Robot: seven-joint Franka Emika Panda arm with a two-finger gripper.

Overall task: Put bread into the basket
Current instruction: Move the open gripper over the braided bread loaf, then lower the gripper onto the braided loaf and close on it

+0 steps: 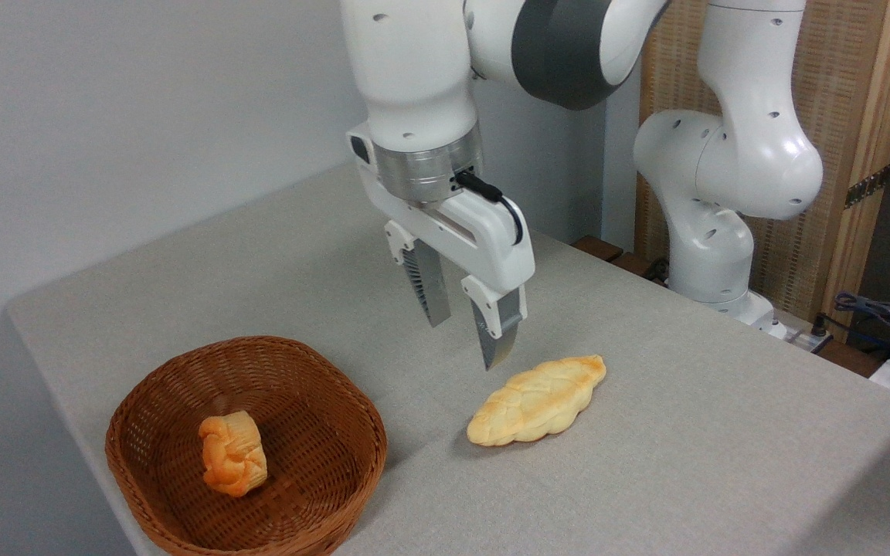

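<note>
The bread, a long braided loaf, pale yellow with a golden-brown top, lies on the grey table right of centre. The reddish-brown wicker basket sits at the front left of the table. My gripper hangs open above the table, between the basket and the loaf, just up and left of the loaf. Nothing is between its fingers, and they touch neither the loaf nor the basket.
A small orange knotted bun rests inside the basket. The arm's white base stands at the table's back right, in front of a wooden panel. Cables and gear lie off the right edge. The table's left edge runs close to the basket.
</note>
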